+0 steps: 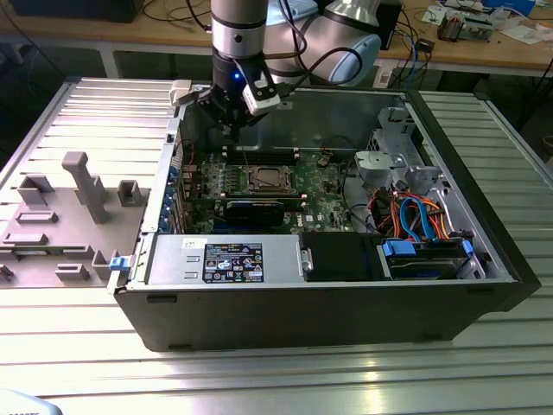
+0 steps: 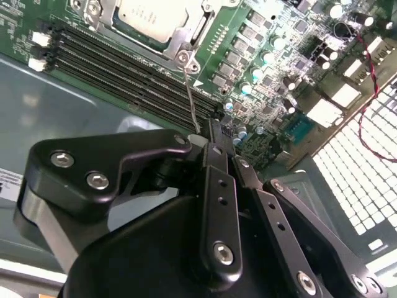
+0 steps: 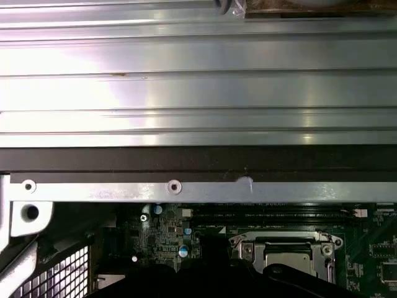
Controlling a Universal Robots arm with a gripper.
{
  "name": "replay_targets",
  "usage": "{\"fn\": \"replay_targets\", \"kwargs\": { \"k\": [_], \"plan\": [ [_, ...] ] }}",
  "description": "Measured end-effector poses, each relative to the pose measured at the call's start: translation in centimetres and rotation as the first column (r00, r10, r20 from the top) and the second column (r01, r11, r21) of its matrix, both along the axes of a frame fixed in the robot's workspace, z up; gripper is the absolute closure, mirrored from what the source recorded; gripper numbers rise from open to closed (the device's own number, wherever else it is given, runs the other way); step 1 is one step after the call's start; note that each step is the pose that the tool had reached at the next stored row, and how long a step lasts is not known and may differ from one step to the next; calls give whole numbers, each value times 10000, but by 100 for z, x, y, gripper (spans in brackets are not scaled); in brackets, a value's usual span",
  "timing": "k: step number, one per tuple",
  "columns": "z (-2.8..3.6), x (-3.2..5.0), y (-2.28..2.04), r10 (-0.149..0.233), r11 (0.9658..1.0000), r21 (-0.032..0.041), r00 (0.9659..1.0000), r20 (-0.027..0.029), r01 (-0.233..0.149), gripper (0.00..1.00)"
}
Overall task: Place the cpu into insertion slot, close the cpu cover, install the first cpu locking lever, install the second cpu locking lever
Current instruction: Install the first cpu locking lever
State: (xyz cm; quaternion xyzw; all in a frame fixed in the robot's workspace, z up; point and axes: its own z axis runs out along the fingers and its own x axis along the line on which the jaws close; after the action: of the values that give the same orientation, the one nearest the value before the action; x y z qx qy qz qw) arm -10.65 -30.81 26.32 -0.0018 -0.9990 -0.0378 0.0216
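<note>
The hand (image 2: 214, 146) has its fingers pinched together next to a thin lever (image 2: 191, 93) beside the cpu (image 2: 152, 18). Lever locking seems underway, demanding a controlled sweep downward.

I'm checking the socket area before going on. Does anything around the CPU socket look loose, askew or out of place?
One thing stands out: in the second wrist view a thin metal locking lever stands up from the corner of the insertion slot rather than lying flat. The cpu looks seated under the cpu cover. Nothing looks damaged.
</note>
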Motion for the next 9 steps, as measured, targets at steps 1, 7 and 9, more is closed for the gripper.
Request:
{"fn": "replay_targets", "kwargs": {
  "k": [1,7,9],
  "plan": [
    [0,6,0,1,10000,0,10000,0,-1,89],
    [0,51,0,1,10000,0,10000,-2,-1,89],
    [0,60,0,1,10000,1,10000,-1,-1,89]
  ]
}}
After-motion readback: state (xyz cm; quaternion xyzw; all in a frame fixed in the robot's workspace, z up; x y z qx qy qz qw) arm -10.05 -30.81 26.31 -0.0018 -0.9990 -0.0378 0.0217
